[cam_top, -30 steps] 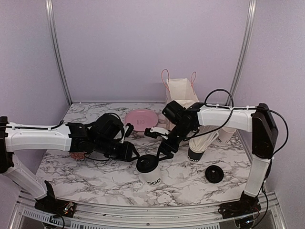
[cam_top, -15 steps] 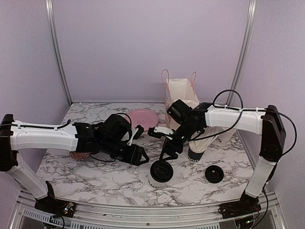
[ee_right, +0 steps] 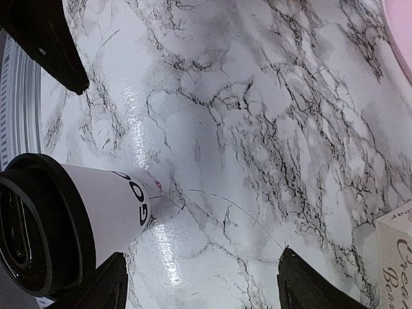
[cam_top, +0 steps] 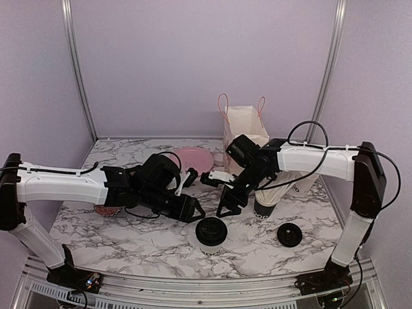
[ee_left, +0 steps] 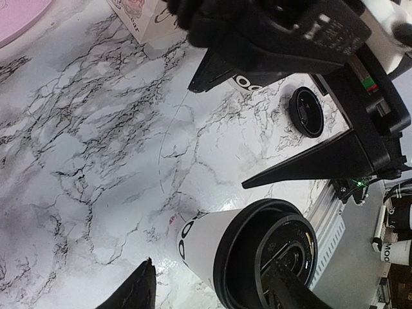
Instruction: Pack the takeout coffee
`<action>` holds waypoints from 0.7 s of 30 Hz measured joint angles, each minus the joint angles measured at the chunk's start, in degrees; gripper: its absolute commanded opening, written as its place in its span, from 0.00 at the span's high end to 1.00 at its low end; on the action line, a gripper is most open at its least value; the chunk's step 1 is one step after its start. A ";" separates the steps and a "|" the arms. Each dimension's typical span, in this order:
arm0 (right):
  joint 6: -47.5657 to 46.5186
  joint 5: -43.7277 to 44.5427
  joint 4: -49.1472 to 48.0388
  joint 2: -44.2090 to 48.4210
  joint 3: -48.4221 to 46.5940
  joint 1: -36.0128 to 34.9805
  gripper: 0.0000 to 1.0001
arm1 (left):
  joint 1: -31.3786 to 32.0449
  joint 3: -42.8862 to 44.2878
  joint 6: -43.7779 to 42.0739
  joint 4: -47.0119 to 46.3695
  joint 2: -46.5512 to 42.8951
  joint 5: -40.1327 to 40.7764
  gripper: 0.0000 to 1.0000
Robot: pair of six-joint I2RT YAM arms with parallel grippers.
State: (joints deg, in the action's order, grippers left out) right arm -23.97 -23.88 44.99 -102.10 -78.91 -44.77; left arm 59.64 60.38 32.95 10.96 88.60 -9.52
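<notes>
Takeout cup [cam_top: 210, 237], black lid on, stands upright and unheld on the tabletop [cam_top: 129, 239] near the front edge. Whether the lid is fully seated cannot be told. The left end effector [cam_top: 193, 211] is just behind it, fingers apart and empty. The right end effector [cam_top: 228, 207] is alongside, fingers wide apart and empty. Paper bag [cam_top: 244, 125] is well apart at the far wall.

Risk: both arms crowd one cup. A finger clipping the rim could tip it, or the arms could collide.

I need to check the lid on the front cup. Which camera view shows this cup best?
The left wrist view: the cup and its black lid are close, with lettering visible. The right wrist view shows its side, with the lid cut by the frame edge. The top external view shows it whole but small.
</notes>
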 measured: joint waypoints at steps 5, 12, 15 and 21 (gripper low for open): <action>-0.74 -1.22 -0.37 2.19 1.40 2.21 0.21 | 0.00 0.00 0.02 -0.42 0.00 -1.46 0.40; -9.01 -11.61 0.50 12.96 6.05 3.43 0.17 | 1.09 0.00 -0.02 -1.22 1.09 -3.89 0.40; -11.34 -13.03 0.11 14.95 7.78 1.29 0.17 | 1.33 0.00 -0.02 -1.66 2.32 -4.15 0.43; -12.13 -8.92 -2.97 14.34 13.05 -3.17 0.17 | 1.33 -0.02 0.52 -1.81 3.15 -4.15 0.51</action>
State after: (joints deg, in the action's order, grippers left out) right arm -36.10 -32.80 42.02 -87.77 -65.87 -47.94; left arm 60.97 60.36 33.47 9.15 91.74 -13.67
